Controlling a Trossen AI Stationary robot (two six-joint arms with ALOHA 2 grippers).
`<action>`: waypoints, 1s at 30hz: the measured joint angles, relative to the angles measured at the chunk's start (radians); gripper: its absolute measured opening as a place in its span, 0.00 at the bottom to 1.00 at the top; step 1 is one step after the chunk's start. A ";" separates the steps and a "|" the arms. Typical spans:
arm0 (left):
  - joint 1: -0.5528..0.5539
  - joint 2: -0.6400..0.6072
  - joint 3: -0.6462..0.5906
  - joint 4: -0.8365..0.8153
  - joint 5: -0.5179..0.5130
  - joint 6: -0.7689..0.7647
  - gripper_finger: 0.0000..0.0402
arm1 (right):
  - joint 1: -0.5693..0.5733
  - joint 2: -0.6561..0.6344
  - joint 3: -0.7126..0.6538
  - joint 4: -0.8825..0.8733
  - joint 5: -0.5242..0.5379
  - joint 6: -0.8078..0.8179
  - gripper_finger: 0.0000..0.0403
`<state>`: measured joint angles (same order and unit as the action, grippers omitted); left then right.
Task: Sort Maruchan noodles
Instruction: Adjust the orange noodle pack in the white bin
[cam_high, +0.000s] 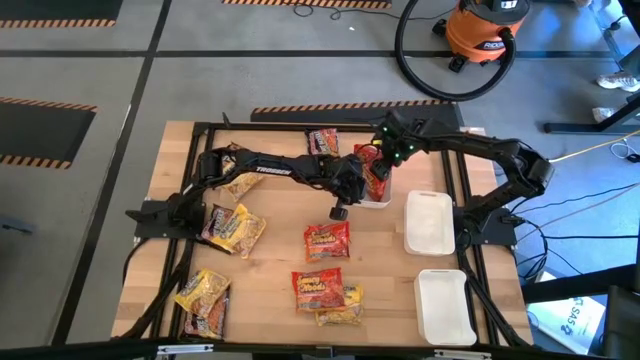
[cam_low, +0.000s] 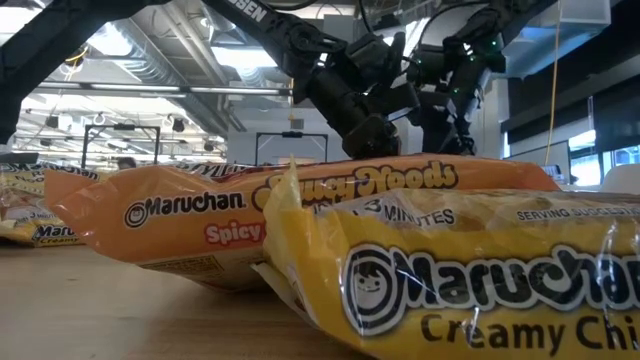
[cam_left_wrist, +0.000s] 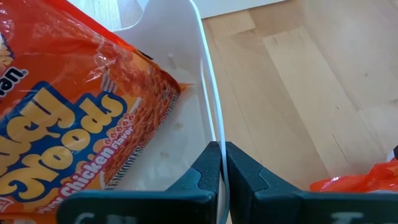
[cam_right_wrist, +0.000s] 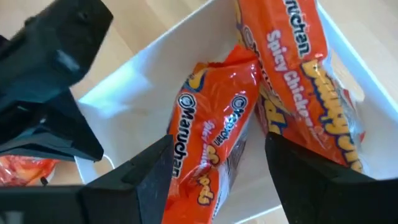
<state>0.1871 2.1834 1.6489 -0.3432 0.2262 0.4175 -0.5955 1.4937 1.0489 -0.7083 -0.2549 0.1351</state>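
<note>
A white plastic tray (cam_high: 378, 198) sits near the table's far middle and holds two red Maruchan packets (cam_right_wrist: 217, 137), (cam_right_wrist: 298, 74), which lean inside it. My left gripper (cam_left_wrist: 221, 149) is at the tray's near-left wall, shut on it. My right gripper (cam_right_wrist: 219, 142) hovers open above the tray, its fingers on either side of one red packet; I cannot tell whether they touch it. More red (cam_high: 326, 240), yellow (cam_high: 203, 290) and maroon (cam_high: 225, 228) packets lie flat on the table. My left gripper pinches the white tray's thin side wall (cam_left_wrist: 211, 112) at its rim, one finger inside the tray and one outside. The fingers come from above, slanting down from the table's left. The tray rests on the table with the red packets in it.
Two more white trays (cam_high: 428, 222), (cam_high: 445, 305) lie near the right edge. A red packet (cam_high: 318, 288) and a yellow one (cam_high: 338, 305) lie toward the near edge, and a maroon packet (cam_high: 322, 140) at the far edge. Bare wood lies between the scattered packets.
</note>
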 joint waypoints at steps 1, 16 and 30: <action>0.000 0.000 0.000 0.000 0.000 0.000 0.02 | 0.004 0.000 0.000 0.004 0.000 0.013 0.58; 0.001 0.000 0.000 0.007 -0.002 0.000 0.02 | 0.061 0.082 0.001 0.028 0.072 0.041 0.58; 0.000 0.000 0.000 0.007 -0.001 0.000 0.02 | 0.061 0.079 0.001 0.024 0.034 -0.059 0.04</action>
<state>0.1875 2.1834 1.6489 -0.3363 0.2256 0.4175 -0.5343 1.5723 1.0503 -0.6840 -0.2205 0.0760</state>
